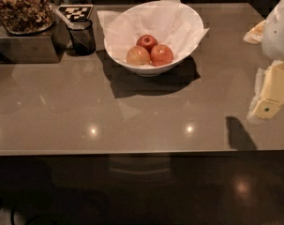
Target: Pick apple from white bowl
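The white bowl (188,20), lined with crumpled white paper, stands at the back middle of the brown table. Three apples lie in it. The orange-red apple (161,55) is at the front right. A pale yellow-pink apple (138,56) lies to its left and a smaller dark red apple (146,42) behind. My gripper (266,108), pale yellow under a white arm housing (281,29), hangs over the table's right edge. It is far to the right of the bowl and nearer the front, and it casts a shadow on the table.
A black mesh cup (82,36) stands left of the bowl. A tub of nuts (20,6) sits on a grey box (24,46) at the back left, beside a checkered tag (75,11). One pale finger of my gripper shows at the back right. The table's front edge (132,152) runs across.
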`<state>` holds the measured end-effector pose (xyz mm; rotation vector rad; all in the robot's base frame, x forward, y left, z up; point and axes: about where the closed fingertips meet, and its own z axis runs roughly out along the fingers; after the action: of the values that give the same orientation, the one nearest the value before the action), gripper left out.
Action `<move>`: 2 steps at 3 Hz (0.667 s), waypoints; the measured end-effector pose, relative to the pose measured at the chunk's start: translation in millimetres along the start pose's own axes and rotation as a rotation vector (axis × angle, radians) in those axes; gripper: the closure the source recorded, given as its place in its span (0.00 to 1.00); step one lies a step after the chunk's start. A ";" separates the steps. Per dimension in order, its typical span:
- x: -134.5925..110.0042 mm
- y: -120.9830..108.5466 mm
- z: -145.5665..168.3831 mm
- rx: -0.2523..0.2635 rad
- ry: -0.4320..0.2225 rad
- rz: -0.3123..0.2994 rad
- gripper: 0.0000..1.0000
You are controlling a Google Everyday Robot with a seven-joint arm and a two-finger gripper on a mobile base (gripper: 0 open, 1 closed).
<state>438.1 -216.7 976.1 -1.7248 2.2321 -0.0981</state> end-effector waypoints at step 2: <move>1.8 -6.4 -3.7 0.020 -0.040 0.044 0.00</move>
<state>442.6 -220.6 980.8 -1.6525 2.2312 -0.0752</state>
